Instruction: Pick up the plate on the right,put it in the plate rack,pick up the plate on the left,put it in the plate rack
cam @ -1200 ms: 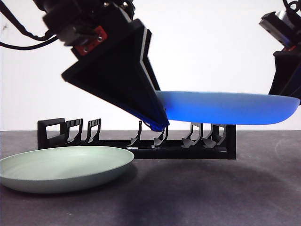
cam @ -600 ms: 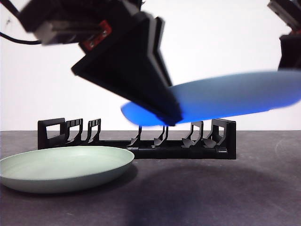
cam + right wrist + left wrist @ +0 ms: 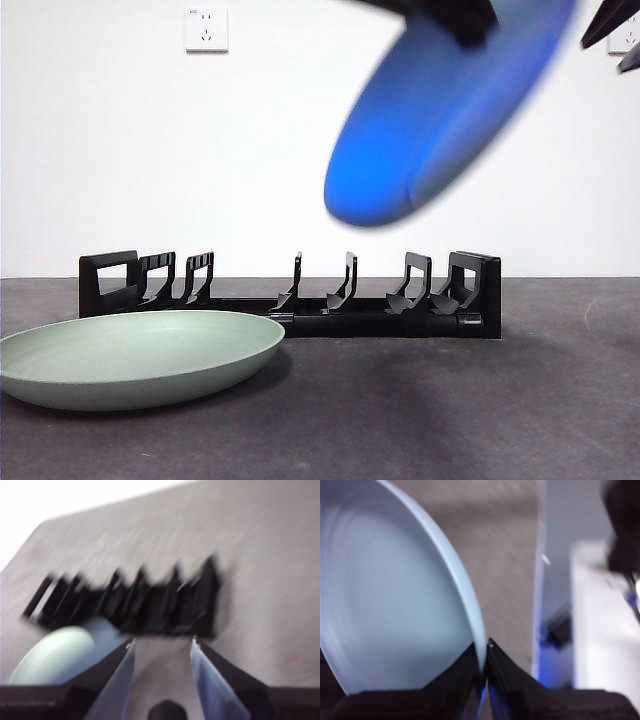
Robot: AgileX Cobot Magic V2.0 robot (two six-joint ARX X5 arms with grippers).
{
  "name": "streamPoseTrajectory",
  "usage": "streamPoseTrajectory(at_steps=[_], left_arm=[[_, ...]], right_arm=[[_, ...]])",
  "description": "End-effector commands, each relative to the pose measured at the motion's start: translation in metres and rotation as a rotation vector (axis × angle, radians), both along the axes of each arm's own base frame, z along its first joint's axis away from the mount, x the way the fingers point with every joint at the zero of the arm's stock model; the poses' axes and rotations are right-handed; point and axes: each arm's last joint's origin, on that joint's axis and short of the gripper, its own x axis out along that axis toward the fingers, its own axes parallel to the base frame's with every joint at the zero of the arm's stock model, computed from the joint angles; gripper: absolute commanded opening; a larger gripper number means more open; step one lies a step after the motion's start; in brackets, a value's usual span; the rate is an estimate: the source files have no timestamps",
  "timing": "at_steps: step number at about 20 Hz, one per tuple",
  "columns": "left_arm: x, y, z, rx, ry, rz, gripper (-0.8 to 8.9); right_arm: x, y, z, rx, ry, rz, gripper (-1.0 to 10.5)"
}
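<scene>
Lifted higher and tilted steeply, blue plate (image 3: 440,120) stays clamped in left gripper (image 3: 485,652); right gripper (image 3: 162,647) empty, parted.

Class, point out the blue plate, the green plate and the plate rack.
blue plate (image 3: 420,130): front view, its underside, tilted in the air.
green plate (image 3: 140,345): front view, inside of its bowl, on the table.
plate rack (image 3: 475,290): front view, its blocky right end.

left gripper (image 3: 483,652): fingers clamped, raised high | right gripper (image 3: 162,647): fingers spread, empty
</scene>
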Motion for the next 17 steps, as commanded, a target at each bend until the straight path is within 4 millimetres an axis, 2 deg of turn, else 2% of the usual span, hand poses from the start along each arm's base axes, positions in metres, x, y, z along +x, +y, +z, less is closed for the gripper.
streamPoseTrajectory(at_steps=[1, 4, 8, 11, 14, 17], left_arm=[[0.022, 0.018, 0.016, -0.123, 0.057, 0.166, -0.09], [0.055, 0.052, 0.028, -0.239, 0.111, 0.305, -0.09], [0.098, 0.105, 0.039, -0.426, 0.216, 0.346, -0.09], [0.119, 0.141, 0.043, -0.509, 0.227, 0.415, -0.09], [0.138, 0.168, 0.041, -0.590, 0.281, 0.431, -0.09], [0.158, 0.178, 0.025, -0.594, 0.341, 0.478, -0.09]], right_arm=[[-0.002, -0.002, 0.003, -0.008, -0.019, -0.051, 1.9], [-0.003, -0.002, 0.003, -0.013, -0.017, -0.059, 1.9], [-0.003, -0.002, 0.003, -0.016, -0.017, -0.058, 1.9], [-0.003, -0.002, 0.003, -0.016, -0.017, -0.058, 1.9], [-0.002, -0.002, 0.003, -0.016, -0.018, -0.058, 1.9], [-0.001, -0.002, 0.002, -0.017, -0.012, -0.058, 1.9]])
